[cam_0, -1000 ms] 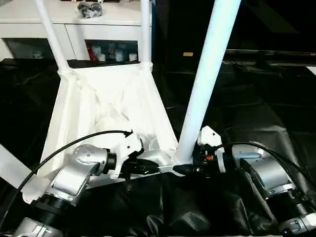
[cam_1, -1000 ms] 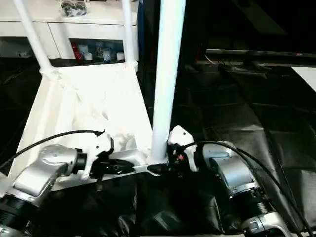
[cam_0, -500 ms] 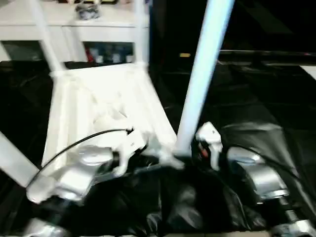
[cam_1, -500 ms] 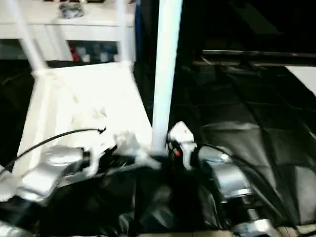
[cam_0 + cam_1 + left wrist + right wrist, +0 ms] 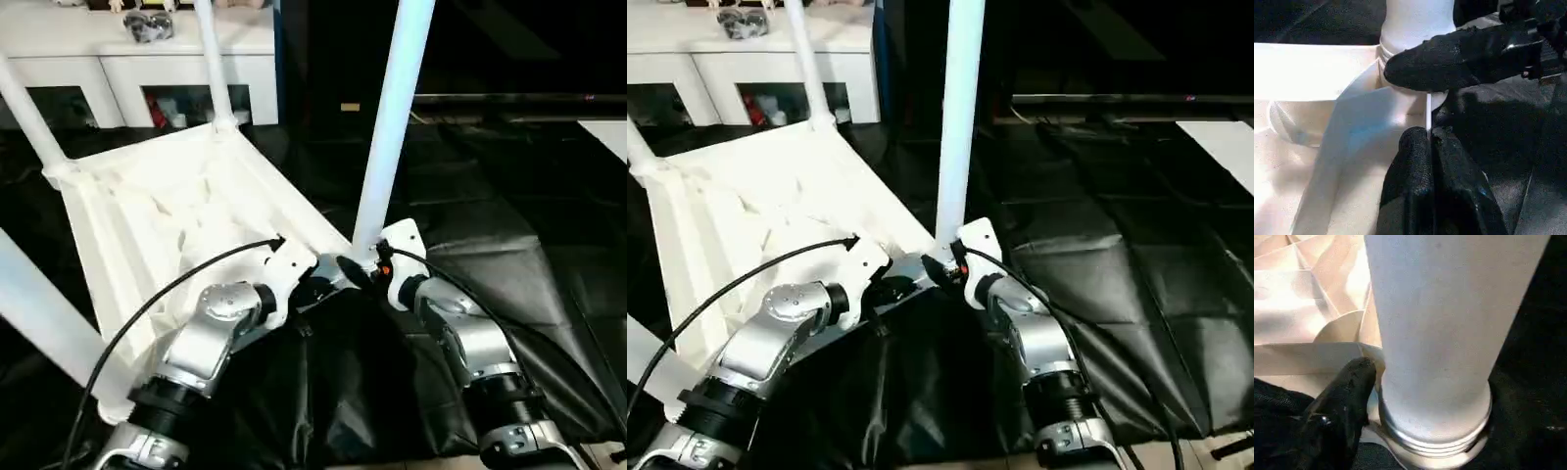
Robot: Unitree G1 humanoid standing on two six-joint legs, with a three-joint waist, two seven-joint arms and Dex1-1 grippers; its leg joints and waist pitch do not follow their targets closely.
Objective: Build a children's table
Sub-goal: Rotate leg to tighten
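Nearest the camera, two silver forearms reach forward over a floor covered in black sheeting [image 5: 549, 294], meeting at the near corner of the children's table [image 5: 186, 215], which lies upside down on that sheeting with its ribbed underside facing up.

The left end effector [image 5: 1427, 139] is clenched on the thin white rim at that corner, its two black fingers [image 5: 1413, 166] pressed together with the edge of the rim wedged between them. The right end effector [image 5: 355, 269] sits at the foot of the near leg [image 5: 390, 117], where the leg enters its corner socket; one black finger lies against the leg's base beside the threaded collar, and whether it is gripping the leg or standing released I cannot tell.

That leg stands nearly upright out of the socket. Another leg [image 5: 34, 313] rises from the table's near left corner, slanting off to the left. Two more legs [image 5: 211, 59] stand at the far corners.

Beyond the table is a white cabinet [image 5: 147, 59] with a small dark object [image 5: 142, 24] on top.
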